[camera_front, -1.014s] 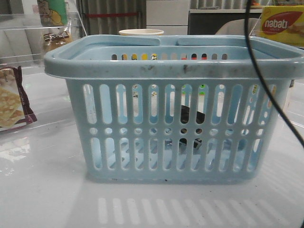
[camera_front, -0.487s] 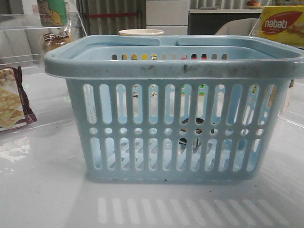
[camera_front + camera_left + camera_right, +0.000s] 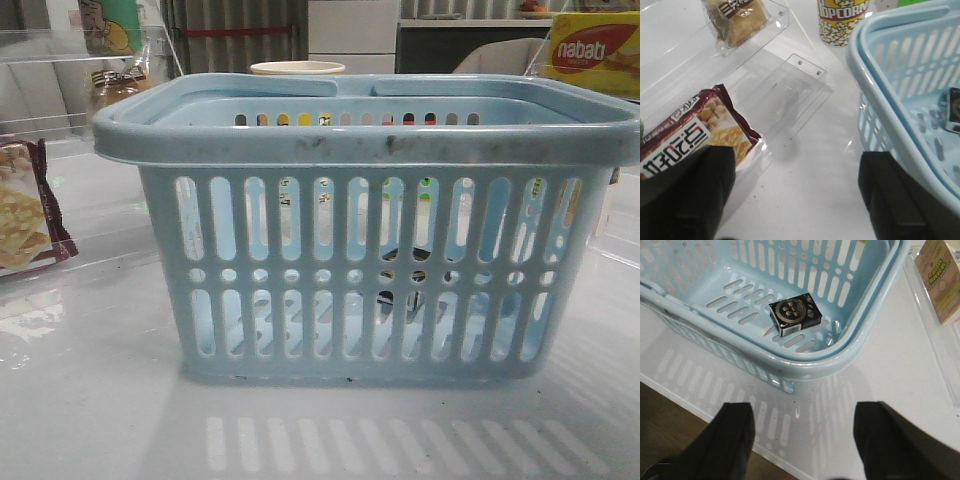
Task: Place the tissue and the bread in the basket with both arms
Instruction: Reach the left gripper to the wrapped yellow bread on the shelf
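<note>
The light-blue basket [image 3: 370,150] stands mid-table; its rim also shows in the left wrist view [image 3: 880,105] and the right wrist view [image 3: 805,367]. A small black pack with a round emblem [image 3: 795,315], seemingly the tissue, lies on the basket floor. The bread [image 3: 737,20], a golden-brown loaf in clear wrap, sits on a clear shelf left of the basket, also in the front view [image 3: 118,88]. My left gripper [image 3: 795,195] is open and empty over the table between the cracker packet and the basket. My right gripper [image 3: 800,440] is open and empty outside the basket's near right corner.
A maroon-edged cracker packet [image 3: 695,130] lies by my left fingers. A popcorn cup [image 3: 842,20] stands behind the basket. A yellow nabati box [image 3: 595,52] is far right, a pale carton [image 3: 942,277] on a clear stand beside the basket. The table's front edge [image 3: 700,410] is near.
One second ago a black cable and a dark shape showed in and over the basket's right side; both are gone now. The basket has not moved.
</note>
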